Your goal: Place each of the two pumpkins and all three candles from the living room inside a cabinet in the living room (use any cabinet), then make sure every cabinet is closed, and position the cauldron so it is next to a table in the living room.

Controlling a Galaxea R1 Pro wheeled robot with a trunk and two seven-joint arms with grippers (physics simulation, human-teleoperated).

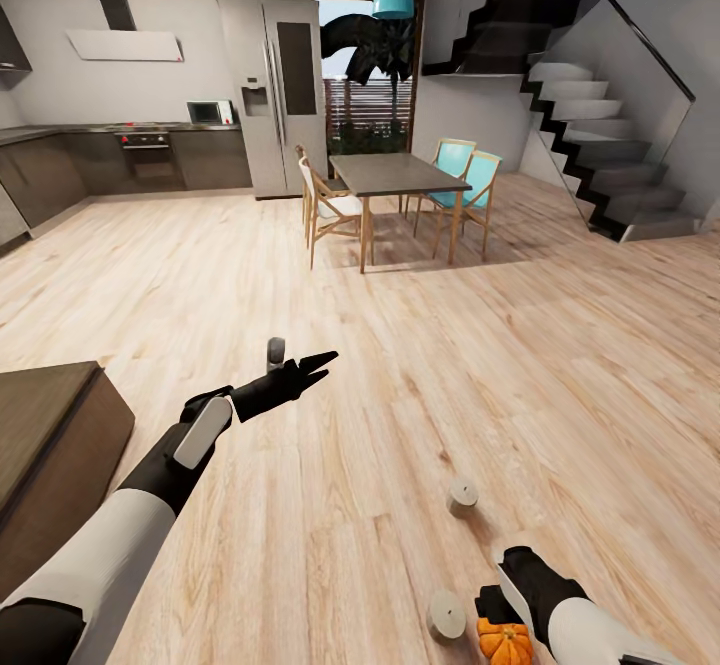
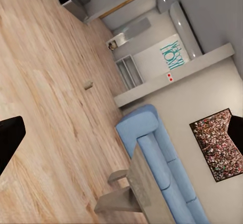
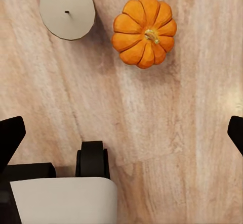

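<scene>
One pumpkin (image 3: pixel 145 31) below right hand (image 3: pixel 121 128).

The room is evenly and brightly lit; soft shadows are cast beneath the dining table (image 1: pixel 398 174); straight edges are bent near the borders.

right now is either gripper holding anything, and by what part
Nothing is held. The left gripper is open over bare floor. The right gripper's fingers are spread wide above the pumpkin and a candle, touching neither.
</scene>
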